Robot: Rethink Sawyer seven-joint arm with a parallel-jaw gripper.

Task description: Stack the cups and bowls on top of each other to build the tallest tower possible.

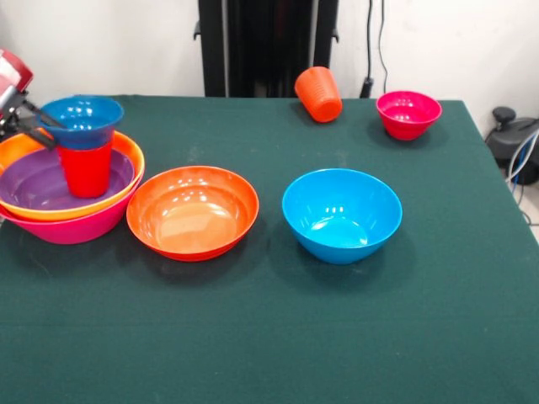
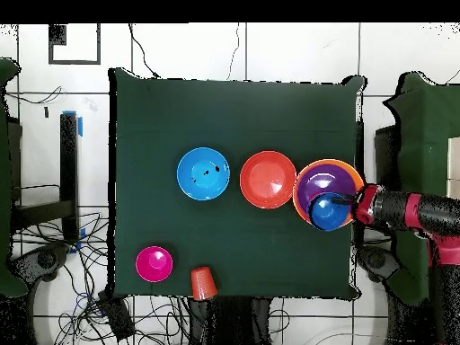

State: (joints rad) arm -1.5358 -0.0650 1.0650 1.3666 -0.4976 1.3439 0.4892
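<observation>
The tower stands at the left in the front view: the big pink bowl (image 1: pixel 76 227) holds the yellow-orange bowl (image 1: pixel 128 153) and the purple bowl (image 1: pixel 34 183). The red cup (image 1: pixel 86 171) stands upright in the purple bowl, with the small blue bowl (image 1: pixel 84 118) on top of it. My gripper (image 1: pixel 40 129) reaches in from the left edge, its fingers clamped on the small blue bowl's rim. In the overhead view my gripper (image 2: pixel 349 205) is at the small blue bowl (image 2: pixel 329 212), over the purple bowl (image 2: pixel 316 184).
A shallow red-orange bowl (image 1: pixel 192 210) sits beside the tower; I cannot tell a second one apart from it. The medium blue bowl (image 1: pixel 341 212) is in the middle. The orange cup (image 1: pixel 319 93) lies on its side at the far edge, near the small magenta bowl (image 1: pixel 408 114).
</observation>
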